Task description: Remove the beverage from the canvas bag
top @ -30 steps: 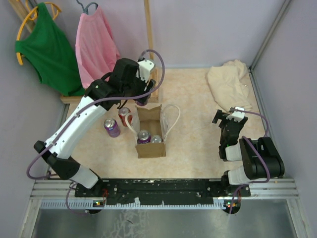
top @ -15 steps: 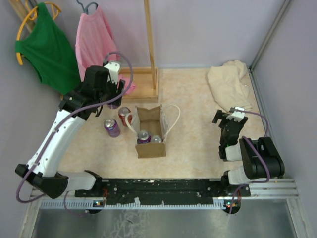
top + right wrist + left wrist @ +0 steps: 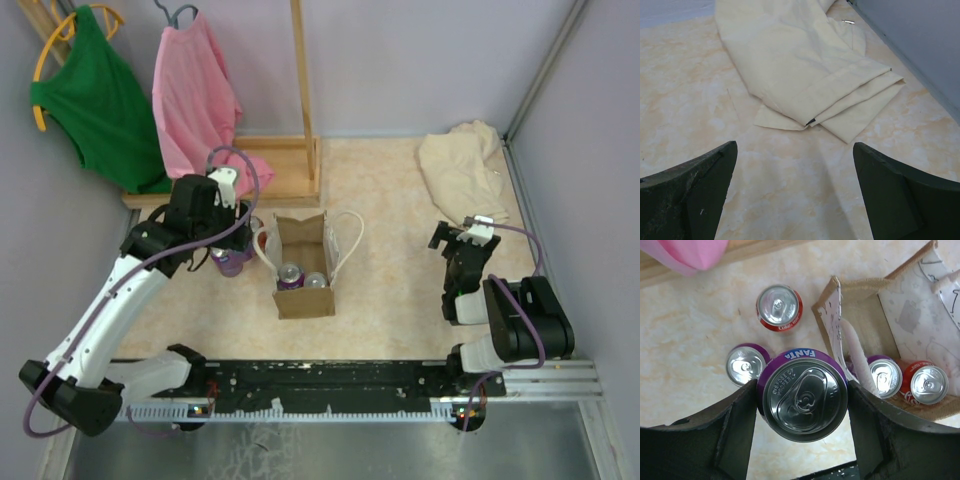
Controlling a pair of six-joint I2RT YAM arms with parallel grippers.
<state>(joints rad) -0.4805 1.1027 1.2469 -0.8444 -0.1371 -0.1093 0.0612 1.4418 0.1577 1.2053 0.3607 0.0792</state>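
Note:
The brown canvas bag (image 3: 304,298) stands open mid-table with its white loop handles (image 3: 350,240) spread; in the left wrist view the bag (image 3: 855,295) holds a purple can (image 3: 883,376) and a red can (image 3: 927,385). My left gripper (image 3: 230,245) hangs just left of the bag, shut on an upright purple Fanta can (image 3: 802,395) that is above the table. Under it on the table stand a red can (image 3: 779,307) and another purple can (image 3: 746,365). My right gripper (image 3: 460,240) is open and holds nothing, far right of the bag.
A folded cream cloth (image 3: 465,170) lies at the back right, just ahead of the right fingers (image 3: 700,185). A wooden rack base (image 3: 275,165) with a pink shirt (image 3: 193,95) and a green shirt (image 3: 90,100) stands behind the left arm. Walls close both sides.
The left arm has swung from over the bag's far edge to the left, then come nearer and lower beside the two cans on the table, keeping its can. The right arm has not moved.

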